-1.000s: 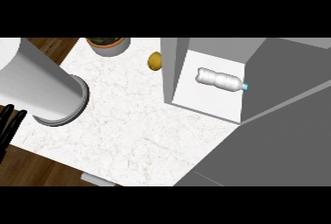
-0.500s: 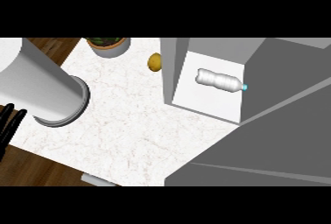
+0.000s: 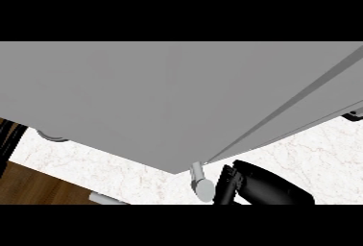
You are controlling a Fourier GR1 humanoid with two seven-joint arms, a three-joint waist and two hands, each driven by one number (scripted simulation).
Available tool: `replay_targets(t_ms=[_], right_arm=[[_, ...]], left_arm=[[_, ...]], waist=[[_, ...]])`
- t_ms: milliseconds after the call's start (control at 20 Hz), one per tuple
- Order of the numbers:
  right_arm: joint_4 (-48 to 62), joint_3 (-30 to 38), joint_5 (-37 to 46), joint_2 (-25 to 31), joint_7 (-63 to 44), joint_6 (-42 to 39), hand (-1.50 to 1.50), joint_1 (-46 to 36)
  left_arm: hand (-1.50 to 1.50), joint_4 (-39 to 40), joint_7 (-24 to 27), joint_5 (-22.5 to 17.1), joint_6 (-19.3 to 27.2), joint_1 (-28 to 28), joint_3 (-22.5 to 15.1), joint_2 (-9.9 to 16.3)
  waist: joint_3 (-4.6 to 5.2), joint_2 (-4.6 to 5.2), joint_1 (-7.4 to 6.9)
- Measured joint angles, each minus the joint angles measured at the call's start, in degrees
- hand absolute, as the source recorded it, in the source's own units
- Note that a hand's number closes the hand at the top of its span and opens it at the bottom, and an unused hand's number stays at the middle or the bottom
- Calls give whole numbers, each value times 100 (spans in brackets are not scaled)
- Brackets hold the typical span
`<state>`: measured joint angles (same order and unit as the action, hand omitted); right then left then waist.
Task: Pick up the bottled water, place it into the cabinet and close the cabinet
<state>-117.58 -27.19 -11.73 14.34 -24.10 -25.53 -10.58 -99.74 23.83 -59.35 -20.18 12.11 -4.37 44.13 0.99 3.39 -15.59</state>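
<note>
The grey cabinet door [image 3: 163, 101] fills most of the head view and hides the cabinet's inside; the bottled water does not show. The door's pale handle [image 3: 200, 180] sticks out below its lower corner. My right hand [image 3: 266, 187] is a black shape at the bottom right, just right of that handle and close under the door's edge. My left hand [image 3: 8, 137] shows only as dark straight fingers at the far left edge, resting apart from the door.
White marble counter [image 3: 106, 166] shows below the door, with wooden floor [image 3: 35, 185] beyond its lower left edge. A small dark shape [image 3: 352, 114] sits at the right edge. A grey rounded piece [image 3: 50, 137] peeks out under the door at the left.
The cabinet door has swung across the view and now covers the bottle, the cabinet opening and most of the counter. My right hand has come into view beside the handle.
</note>
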Motion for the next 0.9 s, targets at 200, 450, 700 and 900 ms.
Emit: replay_targets(t_ms=[200,450,700,900], right_arm=[[835,294,195,-585,-386,577,150,-861],[1917,799,590,-1145,-586,1434,150,-1992],[2929,1137,659,-1362,-695,2180,150,-2936],[3359,1121,498,-1441,-718,2602,-150,-3209]], left_arm=[[-150,73,14,-27,-26,44,25,-23],[-150,190,35,-61,-62,86,98,-25],[-150,270,66,-94,-119,88,152,-49],[-150,299,90,-115,-179,168,204,-48]], waist=[[-20,-54,90],[-43,-86,210],[-76,-111,326],[-98,-188,407]])
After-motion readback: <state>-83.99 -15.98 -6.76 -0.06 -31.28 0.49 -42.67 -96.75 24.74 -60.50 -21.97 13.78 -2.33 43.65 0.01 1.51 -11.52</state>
